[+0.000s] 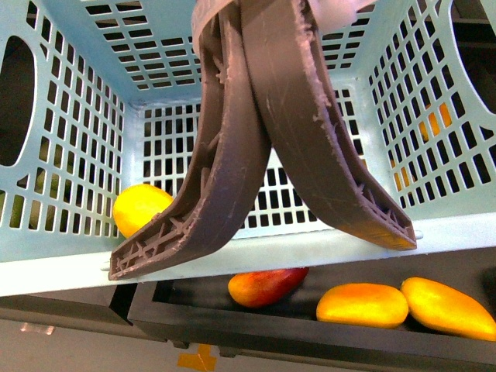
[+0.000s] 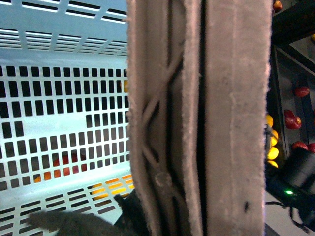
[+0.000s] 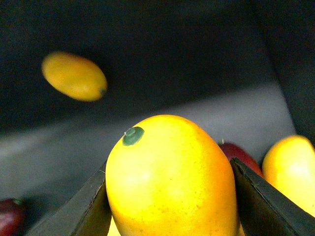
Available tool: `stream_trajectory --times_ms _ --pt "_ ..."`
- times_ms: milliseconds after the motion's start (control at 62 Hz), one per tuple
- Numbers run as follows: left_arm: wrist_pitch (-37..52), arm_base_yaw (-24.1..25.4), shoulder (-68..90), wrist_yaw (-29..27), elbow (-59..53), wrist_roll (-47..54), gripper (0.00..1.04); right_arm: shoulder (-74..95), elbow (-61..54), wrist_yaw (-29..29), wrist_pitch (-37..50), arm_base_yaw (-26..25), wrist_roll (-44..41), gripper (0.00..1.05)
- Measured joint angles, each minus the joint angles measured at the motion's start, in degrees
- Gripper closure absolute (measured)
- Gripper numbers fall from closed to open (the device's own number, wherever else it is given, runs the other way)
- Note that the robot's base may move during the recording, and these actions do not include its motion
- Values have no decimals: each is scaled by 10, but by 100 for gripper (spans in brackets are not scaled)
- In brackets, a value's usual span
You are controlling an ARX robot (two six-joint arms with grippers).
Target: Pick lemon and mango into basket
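The turquoise basket (image 1: 232,256) fills the front view, its two dark brown handles (image 1: 256,132) crossing in the middle. A small yellow oval fruit, seemingly the lemon (image 1: 143,208), lies inside at the basket's near left corner. My left gripper (image 2: 147,219) is shut on the basket's handles (image 2: 197,118), which run close past the left wrist camera; its fingers barely show. My right gripper (image 3: 170,209) is shut on a yellow mango (image 3: 170,179) with a green stem spot, held between both dark fingers (image 3: 261,201). Neither arm shows in the front view.
A dark tray below the basket holds a red-orange mango (image 1: 267,285) and two yellow ones (image 1: 362,304). In the right wrist view more fruit lies on the dark shelf: a yellow one (image 3: 74,76), a red one (image 3: 241,152), another yellow one (image 3: 290,167).
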Motion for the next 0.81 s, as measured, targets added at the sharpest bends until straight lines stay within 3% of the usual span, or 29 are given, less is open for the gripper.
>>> stream_trajectory --times_ms 210,419,629,806 --pt "0 0 0 0 0 0 91 -200 -2 -63 -18 -4 81 46" --pt "0 0 0 0 0 0 91 -332 30 -49 -53 52 148 46" --pt "0 0 0 0 0 0 91 -388 72 4 -64 191 188 46" --pt "0 0 0 0 0 0 91 -371 115 93 -85 368 198 46"
